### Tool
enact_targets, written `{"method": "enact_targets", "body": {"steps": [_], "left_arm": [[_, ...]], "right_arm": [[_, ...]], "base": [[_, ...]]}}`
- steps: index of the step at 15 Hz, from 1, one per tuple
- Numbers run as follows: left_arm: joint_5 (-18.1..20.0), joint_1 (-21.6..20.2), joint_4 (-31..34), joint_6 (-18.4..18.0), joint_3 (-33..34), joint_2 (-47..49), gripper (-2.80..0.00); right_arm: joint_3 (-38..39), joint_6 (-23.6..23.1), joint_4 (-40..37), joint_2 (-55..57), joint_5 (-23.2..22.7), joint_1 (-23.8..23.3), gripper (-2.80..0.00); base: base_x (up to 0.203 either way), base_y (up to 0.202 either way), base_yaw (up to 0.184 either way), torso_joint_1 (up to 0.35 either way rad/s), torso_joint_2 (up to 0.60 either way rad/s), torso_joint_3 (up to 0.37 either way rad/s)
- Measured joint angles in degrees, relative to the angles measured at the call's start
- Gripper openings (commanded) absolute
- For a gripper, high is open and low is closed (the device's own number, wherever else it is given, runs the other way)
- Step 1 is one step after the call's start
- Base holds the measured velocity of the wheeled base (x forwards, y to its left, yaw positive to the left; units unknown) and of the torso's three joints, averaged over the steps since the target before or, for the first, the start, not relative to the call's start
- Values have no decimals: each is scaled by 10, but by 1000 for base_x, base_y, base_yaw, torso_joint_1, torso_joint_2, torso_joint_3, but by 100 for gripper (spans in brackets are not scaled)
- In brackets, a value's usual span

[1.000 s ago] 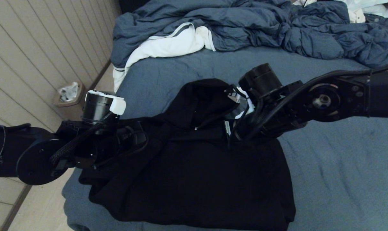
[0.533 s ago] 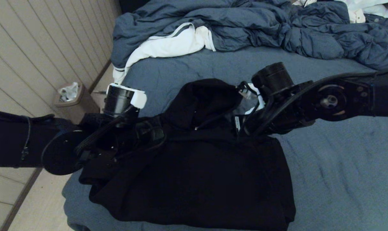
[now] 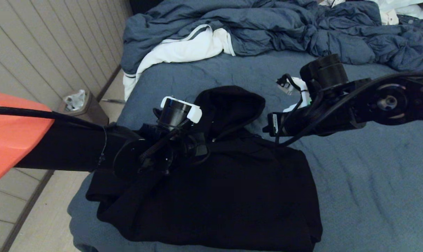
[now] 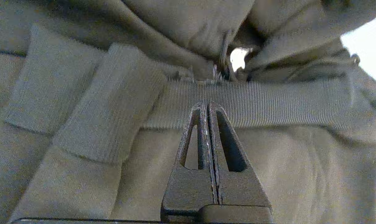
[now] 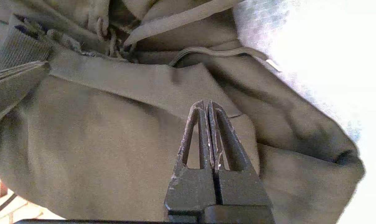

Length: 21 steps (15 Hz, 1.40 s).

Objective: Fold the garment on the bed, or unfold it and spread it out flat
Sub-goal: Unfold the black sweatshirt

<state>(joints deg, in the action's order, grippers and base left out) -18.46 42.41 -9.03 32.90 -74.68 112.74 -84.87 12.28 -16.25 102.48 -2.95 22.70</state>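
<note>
You have the bed [image 3: 372,182] stretching wide under both arms, its blue-grey sheet bare to the outer side of the right pincer. Beyond both pincers, at the far end, the blue-grey duvet [image 3: 267,31] lies bunched, with the white cloth with grey stripes [image 3: 183,49] tucked into it on the left. The garment [image 3: 225,196] lies folded in a dark block on the near part of the bed, directly below and between your two pincers, its hood rising just past them. Your left pincer [image 4: 207,107] sits low over the garment's ribbed band, fingers pressed together and pinching nothing, the tips just at the band; whether they touch it you cannot tell. Your right pincer [image 5: 207,105] hangs above the garment's right shoulder area, fingers likewise pressed together and empty. Off the bed, well left of the left pincer, a small waste bin [image 3: 82,106] stands on the floor.
</note>
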Motion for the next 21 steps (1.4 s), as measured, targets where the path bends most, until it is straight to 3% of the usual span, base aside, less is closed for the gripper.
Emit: {"method": "enact_targets", "body": {"steps": [5, 12, 13, 21], "left_arm": [[-16, 4, 1, -12, -8, 10, -280], [-17, 42, -3, -15, 9, 27, -280], [-19, 43, -5, -14, 7, 29, 0], [-38, 30, -27, -15, -8, 47, 0]], "right_arm": [[-6, -9, 0, -7, -1, -10, -280], [-6, -10, 0, -13, -1, -10, -280], [-6, -10, 0, -13, -1, -9, -280], [-1, -10, 0, -11, -1, -8, -280]], "base": [[0, 0, 0, 0, 0, 0], [0, 0, 0, 0, 0, 0], [0, 0, 0, 0, 0, 0], [0, 0, 0, 0, 0, 0]]}}
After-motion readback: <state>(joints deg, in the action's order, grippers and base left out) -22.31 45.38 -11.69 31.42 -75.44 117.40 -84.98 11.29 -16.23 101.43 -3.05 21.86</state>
